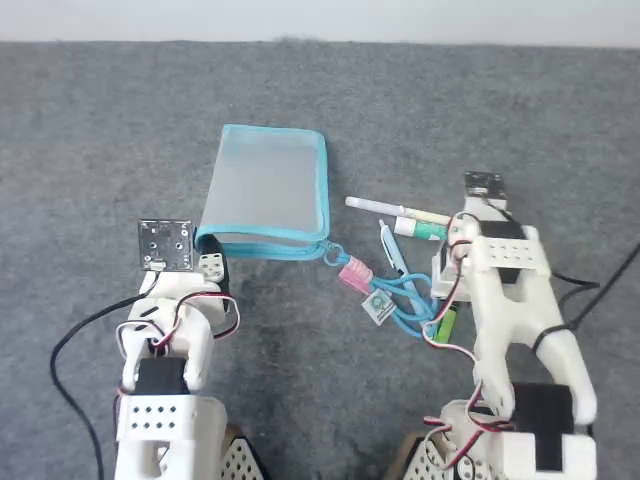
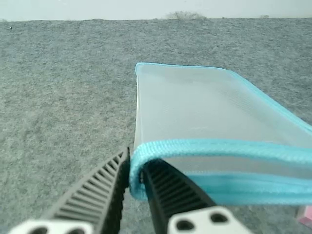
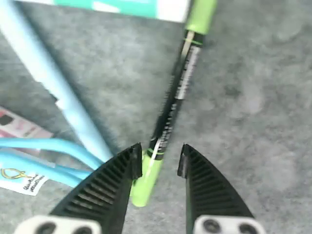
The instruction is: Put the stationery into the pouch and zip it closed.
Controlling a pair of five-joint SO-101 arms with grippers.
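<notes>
The pouch (image 1: 265, 195) lies near the middle of the desk (image 1: 90, 130), mouth toward the near edge. It looks soft, floppy and light, so the thick blue rim is the best place to hold. The left claw (image 2: 134, 163) pinches that rim at a near corner. The pens (image 1: 395, 210) lie toward the right edge, hard, thin and ready to roll. The right claw (image 3: 161, 152) is open around the green pen (image 3: 170, 107). The desk is grey and fuzzy, with a pale wall (image 1: 320, 18) behind.

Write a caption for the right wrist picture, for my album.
Open right gripper straddling a green-and-black pen on the grey table.
</notes>
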